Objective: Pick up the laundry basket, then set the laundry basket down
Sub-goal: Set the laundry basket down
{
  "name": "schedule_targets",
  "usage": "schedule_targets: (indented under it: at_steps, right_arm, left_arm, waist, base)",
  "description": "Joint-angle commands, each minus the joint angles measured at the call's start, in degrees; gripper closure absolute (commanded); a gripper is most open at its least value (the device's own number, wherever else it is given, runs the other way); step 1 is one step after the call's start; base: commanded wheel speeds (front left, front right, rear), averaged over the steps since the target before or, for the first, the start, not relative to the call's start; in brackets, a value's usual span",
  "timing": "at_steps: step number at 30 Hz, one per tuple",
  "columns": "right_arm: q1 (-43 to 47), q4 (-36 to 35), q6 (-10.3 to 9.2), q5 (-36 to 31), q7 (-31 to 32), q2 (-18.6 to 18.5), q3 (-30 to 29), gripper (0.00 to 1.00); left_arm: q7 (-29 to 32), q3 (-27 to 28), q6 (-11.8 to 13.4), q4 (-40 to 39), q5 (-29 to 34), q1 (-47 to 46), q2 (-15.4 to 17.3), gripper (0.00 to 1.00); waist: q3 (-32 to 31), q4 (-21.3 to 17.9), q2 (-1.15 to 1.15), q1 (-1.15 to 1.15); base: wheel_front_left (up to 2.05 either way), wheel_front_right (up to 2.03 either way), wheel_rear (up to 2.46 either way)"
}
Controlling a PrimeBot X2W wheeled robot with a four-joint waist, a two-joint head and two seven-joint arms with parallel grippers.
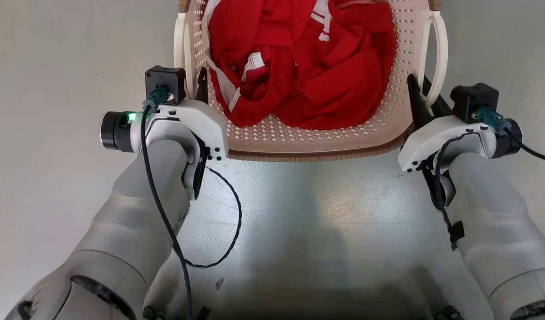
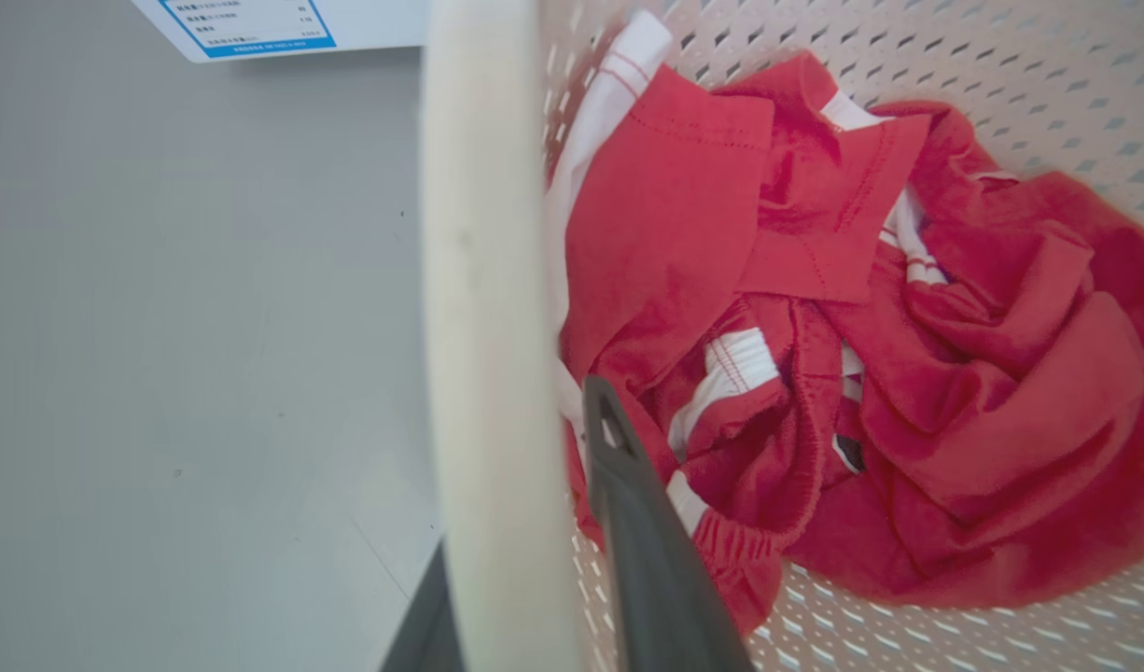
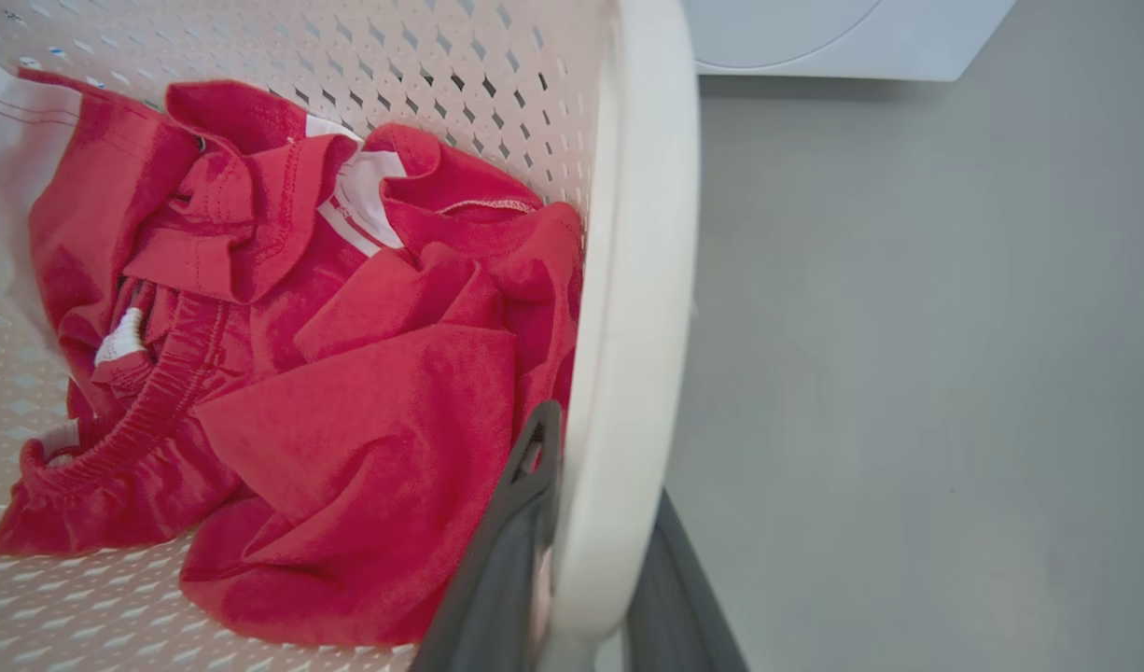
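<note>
You have the left gripper (image 1: 195,89) and right gripper (image 1: 422,95) each clamped over a side handle of the laundry basket (image 1: 308,149), one finger inside its wall, one outside, so it sits level between them, red clothes (image 1: 308,66) kept inside.

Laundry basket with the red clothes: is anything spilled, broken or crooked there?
Nothing stands out. The cream-white perforated plastic laundry basket looks undamaged, the red-and-white clothes lie inside it, and the left gripper and right gripper each clamp a side handle.
</note>
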Motion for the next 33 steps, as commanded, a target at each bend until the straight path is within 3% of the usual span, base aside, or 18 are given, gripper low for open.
schedule_targets:
  at_steps: [1,18,33]
  right_arm:
    - [1.3,-0.5,-0.33,-0.5,-0.7,-1.1,0.5,1.00]
    - [-0.4,-0.9,-0.33,-1.8,-0.7,-1.1,-0.7,1.00]
    - [0.0,-1.0,-0.33,1.4,-0.7,-1.1,1.5,1.00]
  left_arm:
    - [-0.7,0.8,-0.5,0.4,0.9,-0.1,3.1,1.00]
    - [-0.7,2.7,-0.7,-1.0,2.9,-0.5,3.0,1.00]
    - [-0.7,1.8,-0.5,-1.3,2.7,-0.3,3.0,1.00]
  waist:
    - [0.2,0.0,0.00,0.00]
    - [1.9,0.1,0.00,0.00]
    - [1.7,-0.4,0.00,0.00]
  base:
    - [0.00,0.00,0.00]
    - [0.00,0.00,0.00]
    - [0.00,0.00,0.00]
